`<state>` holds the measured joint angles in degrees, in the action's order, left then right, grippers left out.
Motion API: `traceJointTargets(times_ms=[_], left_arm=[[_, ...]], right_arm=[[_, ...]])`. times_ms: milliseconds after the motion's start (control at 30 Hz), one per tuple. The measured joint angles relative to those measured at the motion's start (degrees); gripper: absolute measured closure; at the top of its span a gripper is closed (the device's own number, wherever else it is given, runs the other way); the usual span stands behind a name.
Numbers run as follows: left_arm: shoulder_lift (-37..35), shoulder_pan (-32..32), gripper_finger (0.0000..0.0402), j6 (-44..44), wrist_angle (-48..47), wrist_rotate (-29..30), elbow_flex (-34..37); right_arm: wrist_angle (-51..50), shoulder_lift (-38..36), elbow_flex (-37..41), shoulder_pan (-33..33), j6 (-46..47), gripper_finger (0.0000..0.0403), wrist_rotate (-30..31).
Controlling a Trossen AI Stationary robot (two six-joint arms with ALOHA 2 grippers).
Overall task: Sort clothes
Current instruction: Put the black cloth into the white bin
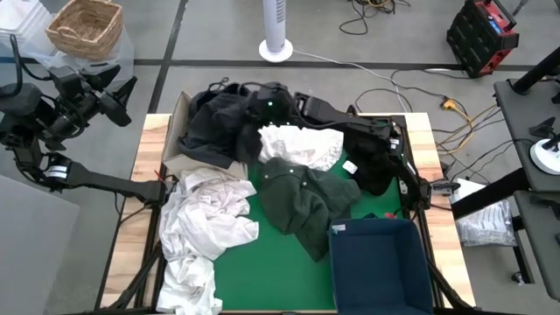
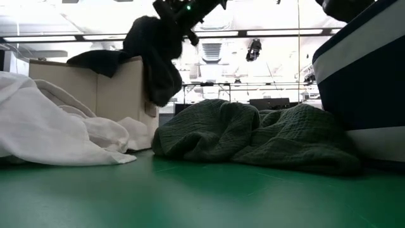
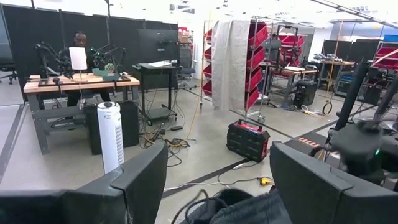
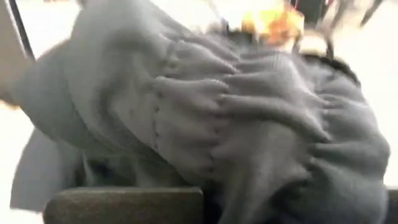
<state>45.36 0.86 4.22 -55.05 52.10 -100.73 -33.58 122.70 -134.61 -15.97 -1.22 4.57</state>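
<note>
My right gripper [image 1: 271, 107] hangs over the table's far side, shut on a charcoal knit garment [image 1: 219, 122], next to the beige cardboard box [image 1: 179, 118]. My left gripper [image 3: 217, 168] is open at the table's left side by the box and faces the room; bare floor lies below its fingers. A white garment [image 1: 206, 219] lies heaped at the near left. Another white one [image 1: 302, 144] lies mid-table. The dark green garment [image 1: 306, 197] spreads on the green mat, and a black one [image 1: 372, 162] lies at the right. My right gripper holds the charcoal garment by a bunched upper part [image 2: 166, 28], coming from above. The cloth [image 4: 236, 118] fills the right wrist view and hides part of the fingers, so I cannot count layers. It hangs slack below the gripper, and its far part drapes over the box's rim [image 2: 104, 60].
The navy blue bin [image 1: 376, 262] stands at the near right corner, close to the dark green garment [image 2: 253, 136]. The box wall [image 2: 120, 88] rises at far left behind the white heap [image 2: 50, 126]. Bare green mat [image 1: 280, 271] lies between the heap and the bin.
</note>
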Motion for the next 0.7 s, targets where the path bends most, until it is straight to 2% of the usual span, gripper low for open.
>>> traceJointTargets(times_ms=[333,700], left_arm=[[0.0,0.0,0.0143,-0.1,0.1,0.0,0.0],[0.0,0.0,0.0143,-0.9,2.4,0.0,0.0]], right_arm=[[30.2,-0.7,0.0,0.3,3.7,0.0394,-4.4],[51.9,-0.7,-0.4,0.3,8.1,0.0394,-7.2]])
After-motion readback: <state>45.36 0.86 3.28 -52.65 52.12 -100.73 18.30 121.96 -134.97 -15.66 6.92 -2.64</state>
